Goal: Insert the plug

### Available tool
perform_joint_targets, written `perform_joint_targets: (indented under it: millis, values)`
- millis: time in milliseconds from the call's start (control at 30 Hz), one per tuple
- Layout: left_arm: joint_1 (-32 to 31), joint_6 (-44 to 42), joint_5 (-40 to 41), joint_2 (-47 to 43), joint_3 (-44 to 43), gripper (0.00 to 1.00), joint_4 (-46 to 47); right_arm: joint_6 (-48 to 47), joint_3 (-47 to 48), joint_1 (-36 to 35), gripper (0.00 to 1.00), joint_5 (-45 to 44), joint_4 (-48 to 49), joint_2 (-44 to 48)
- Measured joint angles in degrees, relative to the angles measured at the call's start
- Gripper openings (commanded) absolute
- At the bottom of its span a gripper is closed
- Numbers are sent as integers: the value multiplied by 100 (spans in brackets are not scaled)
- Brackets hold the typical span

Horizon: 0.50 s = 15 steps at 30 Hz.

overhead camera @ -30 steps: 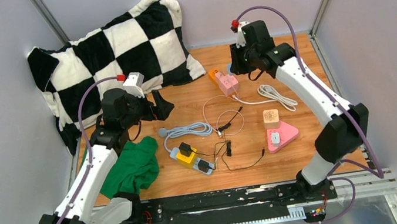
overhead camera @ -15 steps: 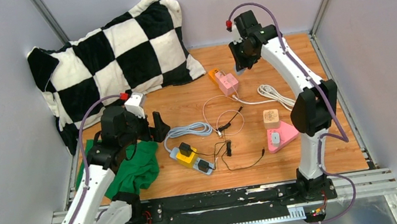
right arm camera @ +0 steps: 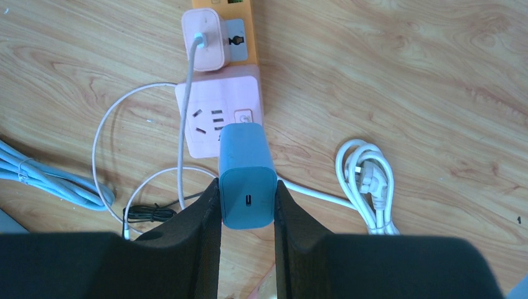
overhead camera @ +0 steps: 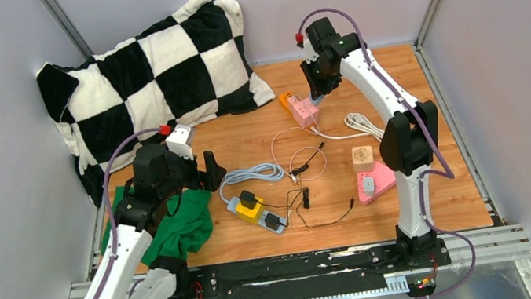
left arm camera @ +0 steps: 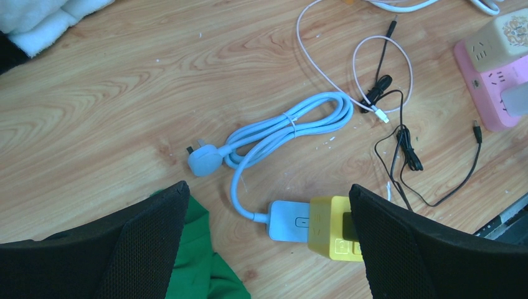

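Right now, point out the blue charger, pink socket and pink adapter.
blue charger (right arm camera: 246, 174), right wrist view, body middle.
pink socket (right arm camera: 207, 118), right wrist view, top face.
pink adapter (right arm camera: 205, 43), right wrist view, top face.

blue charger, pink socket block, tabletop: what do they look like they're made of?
blue charger: looks like moulded plastic, matte; smooth even colour, rounded edges.
pink socket block: likely plastic too, satin finish; one-piece face with cut slots.
tabletop: wood-grain pattern, low sheen; solid wood or printed laminate, can't tell from the look.
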<state>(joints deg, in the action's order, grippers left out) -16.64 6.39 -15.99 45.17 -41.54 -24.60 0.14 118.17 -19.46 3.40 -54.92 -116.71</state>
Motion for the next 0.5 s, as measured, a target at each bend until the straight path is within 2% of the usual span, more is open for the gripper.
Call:
perform_joint_targets:
  millis: [500]
  values:
    - [-7,-50,90,-76,0,100,-26,24,800,-308,0,-70,-437,-649]
